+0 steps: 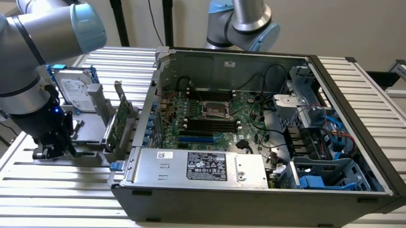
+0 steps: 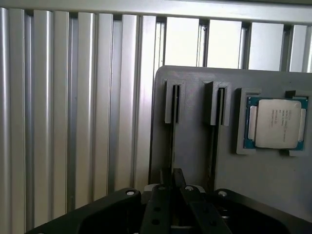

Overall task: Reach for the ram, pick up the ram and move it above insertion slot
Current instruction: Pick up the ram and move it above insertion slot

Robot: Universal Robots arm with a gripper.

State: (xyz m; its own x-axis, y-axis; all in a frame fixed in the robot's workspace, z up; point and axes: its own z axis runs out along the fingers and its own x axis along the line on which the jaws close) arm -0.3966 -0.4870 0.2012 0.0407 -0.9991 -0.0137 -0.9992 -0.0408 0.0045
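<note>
Place: a robotics lab or workshop.
Desk: ribbed aluminium desk [image 1: 63, 199] carrying an opened computer case [image 1: 254, 204].
Machines: robot arm [image 1: 44, 33]; second arm [image 1: 247, 23] behind the case.
Fixture: grey holder [image 2: 195, 146] with a bare processor [image 2: 275, 122].

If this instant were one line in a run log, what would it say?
pincer: closed on ram | ram: on edge in grey holder slot | computer case: lid off
</note>
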